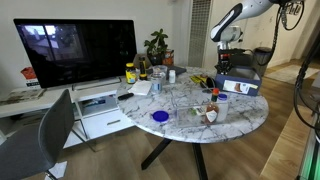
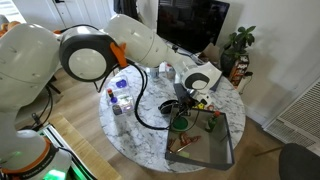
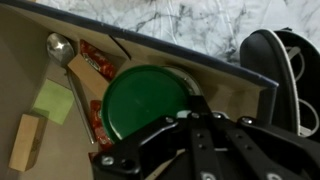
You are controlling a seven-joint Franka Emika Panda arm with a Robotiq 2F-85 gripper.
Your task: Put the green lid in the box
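Note:
The green lid [image 3: 145,100] is a flat round disc that fills the middle of the wrist view. It hangs over the inside of the box [image 3: 200,62], a low blue box with a dark rim and cardboard-coloured inner walls. My gripper [image 3: 190,110] is shut on the lid's near edge, with its dark fingers meeting there. In both exterior views the gripper [image 1: 228,65] [image 2: 186,103] is just above the box [image 1: 240,87] [image 2: 215,150] at the table's edge. The lid [image 2: 180,123] shows as a green patch at the box's corner.
In the box lie a spoon [image 3: 62,50], a wooden block [image 3: 27,140], a green pad [image 3: 52,100] and red pieces [image 3: 98,70]. A black object [image 3: 275,70] stands beside it. On the table are a blue disc [image 1: 160,116] and bottles [image 1: 130,72]. Beyond it are a monitor [image 1: 75,45] and a white unit [image 1: 97,100].

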